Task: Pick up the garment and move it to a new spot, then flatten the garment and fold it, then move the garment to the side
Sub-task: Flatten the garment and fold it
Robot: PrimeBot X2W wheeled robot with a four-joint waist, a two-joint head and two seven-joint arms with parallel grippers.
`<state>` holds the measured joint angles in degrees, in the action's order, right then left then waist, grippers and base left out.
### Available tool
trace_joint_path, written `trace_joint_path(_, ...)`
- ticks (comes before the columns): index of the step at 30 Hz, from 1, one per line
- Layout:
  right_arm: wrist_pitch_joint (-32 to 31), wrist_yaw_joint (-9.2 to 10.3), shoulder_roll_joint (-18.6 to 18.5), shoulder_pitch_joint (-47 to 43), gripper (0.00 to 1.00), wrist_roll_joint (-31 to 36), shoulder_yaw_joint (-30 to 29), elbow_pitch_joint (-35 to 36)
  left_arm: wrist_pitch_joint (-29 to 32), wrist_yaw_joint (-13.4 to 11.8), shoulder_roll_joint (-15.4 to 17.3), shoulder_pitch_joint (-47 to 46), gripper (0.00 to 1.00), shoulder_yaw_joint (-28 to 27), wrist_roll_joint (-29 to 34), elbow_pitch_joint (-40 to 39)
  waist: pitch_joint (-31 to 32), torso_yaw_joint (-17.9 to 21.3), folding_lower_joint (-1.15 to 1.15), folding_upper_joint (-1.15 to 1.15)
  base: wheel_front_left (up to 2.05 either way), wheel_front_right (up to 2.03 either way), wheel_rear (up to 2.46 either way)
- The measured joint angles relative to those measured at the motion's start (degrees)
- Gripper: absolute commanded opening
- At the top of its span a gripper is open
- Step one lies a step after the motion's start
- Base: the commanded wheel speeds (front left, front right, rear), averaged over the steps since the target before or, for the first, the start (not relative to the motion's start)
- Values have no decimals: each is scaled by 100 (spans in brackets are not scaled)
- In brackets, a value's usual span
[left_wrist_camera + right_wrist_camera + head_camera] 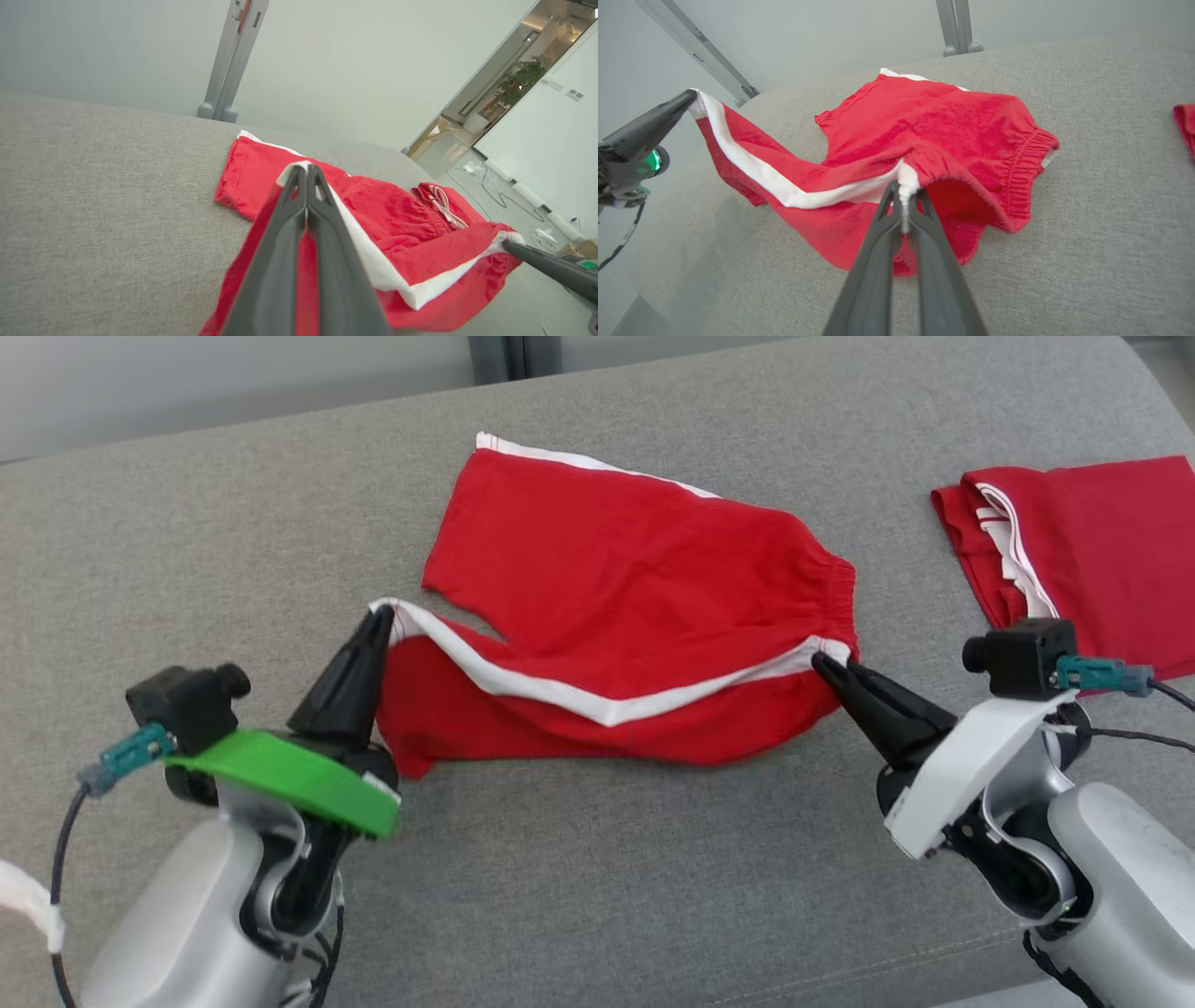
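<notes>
Both pincers are on the red shorts (635, 579) here, in the middle of the grey cushion (597, 859), nearer its back edge. The left gripper (381, 616) is pinched tight on the white-striped hem of the near leg, holding that corner up off the cushion. The right gripper (823, 663) is clamped on the waistband end of the same stripe, raised too. The far leg lies flat. A second red garment (1102, 532) sits at the cushion's right edge, apart from the shorts.

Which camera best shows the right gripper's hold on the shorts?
The right wrist view: close up, the right gripper is shut on the white stripe of the shorts. The head view shows that pinch smaller, from the side; the left wrist view catches its tip at the right edge.
</notes>
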<state>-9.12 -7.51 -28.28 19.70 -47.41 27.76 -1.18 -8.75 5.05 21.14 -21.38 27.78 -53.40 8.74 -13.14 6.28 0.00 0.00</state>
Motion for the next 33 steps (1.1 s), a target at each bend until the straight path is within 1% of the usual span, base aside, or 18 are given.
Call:
trace_joint_path(3, 103, 1, 328, 236, 0, 124, -115, -56, -15, 54, -109, -673, 0, 13, 87, 575, -178, 87, 0, 0, 0, 0, 0)
trace_joint_path(6, 346, 0, 626, 458, 0, 296, -275, -196, -24, 108, -211, -1296, 0, 42, 180, 1094, -382, 180, 0, 0, 0, 0, 0)
trace_joint_path(8, 485, 2, 792, 605, 0, 441, -339, -280, -41, 152, -238, -1699, 0, 81, 234, 1404, -531, 250, 0, 0, 0, 0, 0)
trace_joint_path(11, 691, 2, 1098, 755, 0, 470, -374, -330, -66, 193, -244, -2202, 0, 153, 335, 1767, -737, 365, 0, 0, 0, 0, 0)
trace_joint_path(18, 1261, 2, 1445, 1053, 0, 478, -307, -563, -67, 209, -237, -3191, 0, 259, 350, 2458, -1145, 697, 0, 0, 0, 0, 0)
trace_joint_path(24, 1784, 2, 1769, 1351, 0, 468, -230, -946, -38, 223, -222, -3889, 0, 416, 566, 3104, -1446, 1012, 0, 0, 0, 0, 0)
trace_joint_path(29, 2129, 2, 2013, 1606, 0, 444, -182, -1258, -51, 121, -212, -4285, 0, 435, 713, 3652, -1690, 1261, 1, 0, 0, 0, 0)
trace_joint_path(33, 2262, 2, 2101, 1719, 0, 421, -226, -1507, -136, -40, -246, -4445, 0, 427, 760, 4006, -1847, 1401, 1, 0, 0, 0, 0)
